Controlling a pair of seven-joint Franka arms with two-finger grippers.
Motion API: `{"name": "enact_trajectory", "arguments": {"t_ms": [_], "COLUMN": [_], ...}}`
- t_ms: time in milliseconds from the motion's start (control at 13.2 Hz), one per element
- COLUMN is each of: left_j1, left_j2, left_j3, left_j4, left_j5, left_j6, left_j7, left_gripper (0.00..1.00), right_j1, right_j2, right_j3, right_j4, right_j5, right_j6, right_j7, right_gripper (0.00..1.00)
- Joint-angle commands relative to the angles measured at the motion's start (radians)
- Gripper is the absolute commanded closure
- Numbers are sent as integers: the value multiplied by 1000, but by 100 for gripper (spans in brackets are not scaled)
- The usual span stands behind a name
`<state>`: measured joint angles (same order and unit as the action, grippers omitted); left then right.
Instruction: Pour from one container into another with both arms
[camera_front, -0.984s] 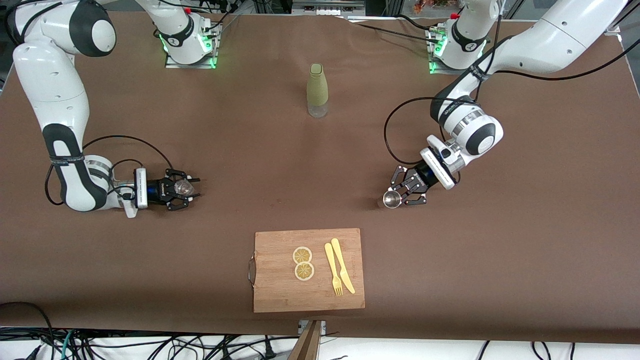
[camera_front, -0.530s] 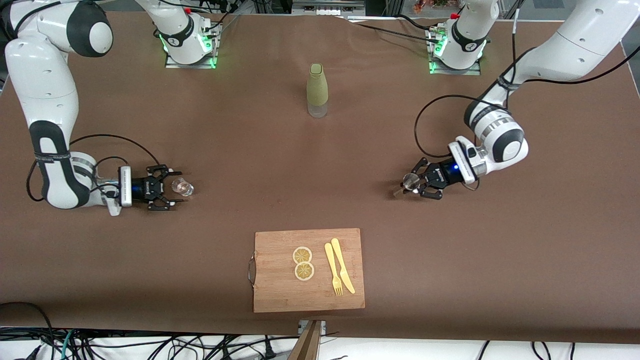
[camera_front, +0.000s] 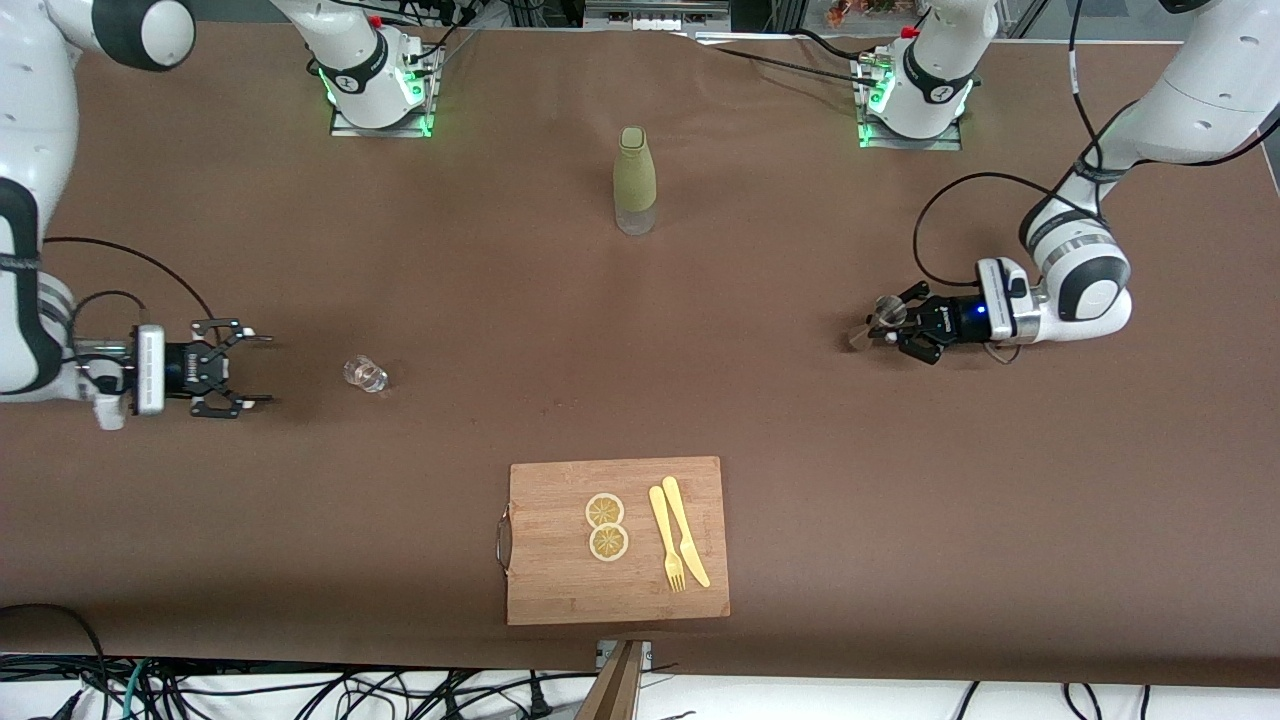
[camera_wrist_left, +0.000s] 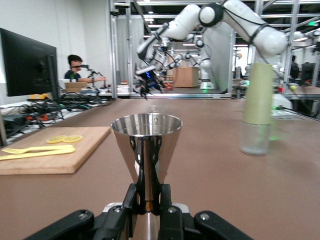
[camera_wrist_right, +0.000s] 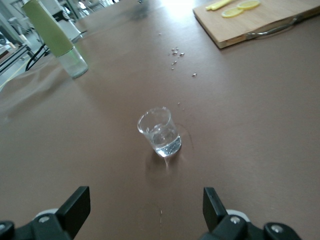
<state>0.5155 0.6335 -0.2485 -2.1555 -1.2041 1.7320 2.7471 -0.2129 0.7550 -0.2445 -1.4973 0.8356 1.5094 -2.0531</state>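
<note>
From the front, the right gripper (camera_front: 250, 372) has its fingers spread near a small glass (camera_front: 366, 374) on the table, apart from it; the left gripper (camera_front: 893, 325) pinches a metal cup (camera_front: 884, 312). The left wrist view shows that cup (camera_wrist_left: 146, 145) clamped (upright). In the right wrist view, the glass (camera_wrist_right: 160, 132) stands ahead of the wide fingers (camera_wrist_right: 76, 206).

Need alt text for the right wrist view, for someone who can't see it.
A small clear glass stands upright on the brown table, in front of the right gripper's open jaws. A green bottle and a cutting board show farther off.
</note>
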Motion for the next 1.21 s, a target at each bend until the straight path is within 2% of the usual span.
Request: {"name": "enact_trajectory", "arguments": {"t_ms": [0, 151, 303, 379, 530, 833, 1060, 1136], "left_j1": [4, 9, 12, 14, 14, 14, 17, 23], "left_j2": [9, 32, 52, 58, 60, 80, 80, 80], "left_j3": [52, 92, 133, 155, 184, 209, 209, 210], "left_j4": [-7, 5, 16, 16, 23, 60, 68, 69], "left_j5": [73, 110, 175, 201, 256, 288, 301, 301], "left_j6": [-74, -81, -112, -117, -118, -123, -126, -127], "left_j7": [141, 173, 180, 180, 181, 203, 216, 233], "left_gripper": [100, 100, 100, 100, 100, 100, 100, 84], "right_j1": [50, 72, 124, 153, 171, 228, 236, 236], "right_j2": [-98, -149, -224, -297, -396, -607, -739, -770], "right_j3": [-3, 4, 5, -1, 14, 46, 79, 83], "right_j4": [27, 92, 109, 73, 40, -112, -200, -213], "right_j5": [-87, -174, -269, -309, -444, -679, -725, -769], "right_j6": [26, 23, 15, 11, 3, 35, 25, 22], "right_j7": [224, 425, 622, 739, 937, 1291, 1682, 1803], "right_gripper": [0, 0, 0, 0, 0, 0, 0, 0]}}
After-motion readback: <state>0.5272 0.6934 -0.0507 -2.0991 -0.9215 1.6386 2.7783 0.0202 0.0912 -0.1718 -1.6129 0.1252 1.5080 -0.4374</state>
